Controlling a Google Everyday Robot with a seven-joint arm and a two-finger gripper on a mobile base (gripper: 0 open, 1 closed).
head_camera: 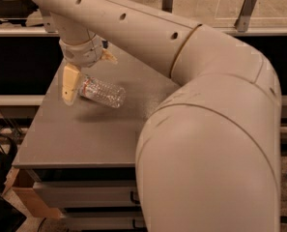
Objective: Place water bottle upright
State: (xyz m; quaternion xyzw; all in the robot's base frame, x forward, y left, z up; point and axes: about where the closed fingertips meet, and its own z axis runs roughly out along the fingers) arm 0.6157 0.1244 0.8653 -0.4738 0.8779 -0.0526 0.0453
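Nearest is my own arm (210, 144): a thick, smooth, cream shell, rounded like a bent elbow. It fills the lower right, then runs up and left as a long tube dotted with small round holes.

Under it is the table (85, 139), a flat, matt grey top with square edges. Below the front edge are pale drawers (85, 195) with dark handles, and a brown cardboard box (22, 197) sits at the lower left corner.

Further back on the left part of the tabletop, the water bottle (103, 92) lies on its side, angled so its base points right and towards me. It is clear, ribbed plastic, glinting along the ridges, with a red band showing at its left end. That end is just beside my near finger (70, 83), a flat, tan, blunt-tipped pad pointing down at the table. Whether they touch I cannot tell, and the cap is hidden from me.

My gripper (89, 71) hangs over that left end of the bottle, released, with its two fingers standing apart. The second tan tip pokes out behind and to the right, clear of the bottle. Above them is the ribbed, rounded wrist (82, 50).

Beyond the table's far edge runs a pale rail (278, 31), with a grey metal post (247, 6) rising from it.
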